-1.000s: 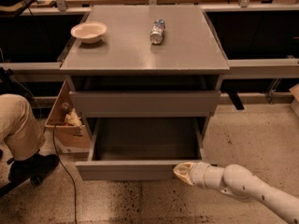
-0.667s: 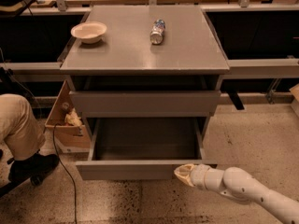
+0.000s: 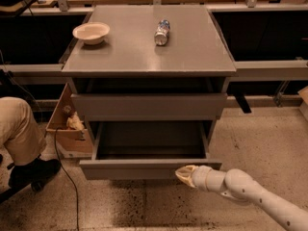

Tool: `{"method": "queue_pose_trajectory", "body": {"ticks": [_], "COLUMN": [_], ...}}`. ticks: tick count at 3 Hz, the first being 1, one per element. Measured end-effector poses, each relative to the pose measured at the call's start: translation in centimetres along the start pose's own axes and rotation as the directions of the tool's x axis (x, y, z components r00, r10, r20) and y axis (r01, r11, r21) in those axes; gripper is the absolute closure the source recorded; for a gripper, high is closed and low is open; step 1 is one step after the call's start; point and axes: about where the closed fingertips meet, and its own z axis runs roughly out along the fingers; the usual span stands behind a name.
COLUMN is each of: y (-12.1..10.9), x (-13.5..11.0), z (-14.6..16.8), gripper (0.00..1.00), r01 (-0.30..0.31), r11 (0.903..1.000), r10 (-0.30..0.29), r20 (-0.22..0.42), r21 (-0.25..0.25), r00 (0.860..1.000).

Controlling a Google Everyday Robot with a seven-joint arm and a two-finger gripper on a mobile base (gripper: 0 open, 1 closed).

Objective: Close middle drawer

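The middle drawer (image 3: 134, 169) stands pulled far out below the grey desk (image 3: 192, 57), which carries a bowl (image 3: 91, 32) and a bottle (image 3: 162, 32). The pincer (image 3: 186, 173) sits against the drawer front's right part; clenched or released, I cannot tell

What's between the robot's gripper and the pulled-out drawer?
Nothing: in the camera view the gripper sits right against the middle drawer front, near its right end.
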Motion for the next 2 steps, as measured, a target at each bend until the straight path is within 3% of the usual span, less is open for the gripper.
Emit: {"method": "queue_pose_trajectory", "body": {"ticks": [2], "y": [-3.9], "x": [-2.0], "z": [4.0], "gripper": [1.0], "r01": [0.043], "r11": [0.9989], "r10": [-0.044], "r20": [0.095], "r21": [0.021], "r00": [0.994]}}
